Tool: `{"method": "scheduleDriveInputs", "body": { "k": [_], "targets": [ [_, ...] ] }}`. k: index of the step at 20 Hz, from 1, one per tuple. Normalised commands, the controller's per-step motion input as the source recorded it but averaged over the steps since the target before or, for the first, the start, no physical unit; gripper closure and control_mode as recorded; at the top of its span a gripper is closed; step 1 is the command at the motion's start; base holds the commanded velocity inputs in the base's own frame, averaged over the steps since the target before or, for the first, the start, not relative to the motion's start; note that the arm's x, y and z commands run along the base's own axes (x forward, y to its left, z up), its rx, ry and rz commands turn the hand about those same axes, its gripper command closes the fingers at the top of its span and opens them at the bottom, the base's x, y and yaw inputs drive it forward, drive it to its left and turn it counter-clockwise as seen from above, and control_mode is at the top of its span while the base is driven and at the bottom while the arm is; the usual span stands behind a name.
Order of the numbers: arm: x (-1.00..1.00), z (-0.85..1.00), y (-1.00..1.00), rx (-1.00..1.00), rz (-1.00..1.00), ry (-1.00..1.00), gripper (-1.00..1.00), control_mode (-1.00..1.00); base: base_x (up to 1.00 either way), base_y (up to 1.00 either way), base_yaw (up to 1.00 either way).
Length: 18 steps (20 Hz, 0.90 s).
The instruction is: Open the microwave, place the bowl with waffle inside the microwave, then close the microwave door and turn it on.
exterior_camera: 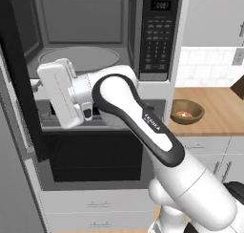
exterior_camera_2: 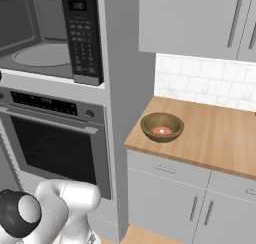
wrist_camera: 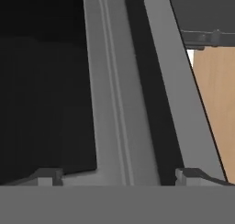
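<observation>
My claw (wrist_camera: pixel 118 176) is spread wide and empty, its dark tips flanking a ridged grey strip. The microwave (exterior_camera: pixel 95 34) gapes, its black door (exterior_camera: pixel 19 79) swung left, showing the round glass turntable. The small round wooden bowl with waffle (exterior_camera_2: pixel 162 126) sits on the butcher-block worktop (exterior_camera_2: pixel 215 133).

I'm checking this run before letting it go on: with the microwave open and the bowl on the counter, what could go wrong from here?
1. The door stands swung out on the left beside the hand; a wide arm swing might knock it.
2. The bowl sits near the counter's front edge, so a clumsy grab may push it off.
3. The gripper is open, facing the door, far from the bowl.
</observation>
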Motion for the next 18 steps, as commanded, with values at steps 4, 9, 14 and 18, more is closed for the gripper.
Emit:
{"method": "scheduleDriveInputs", "body": {
  "k": [4, 9, 14, 18],
  "targets": [
    [0.0, 0.0, 0.46, 0.0, 0.01, -0.04, -1.0, -1.0, 0.0, 0.0, 0.0],
    [0.0, 0.0, -0.35, 0.0, 0.0, -0.02, -1.0, -1.0, 0.0, 0.0, 0.0],
    [-0.01, 0.0, -1.0, 0.0, -0.04, 0.0, -1.0, -1.0, 0.0, 0.0, 0.0],
    [-0.01, 0.0, -1.0, -0.06, -0.16, 0.0, -1.0, -1.0, 0.0, 0.0, 0.0]
  ]
}}
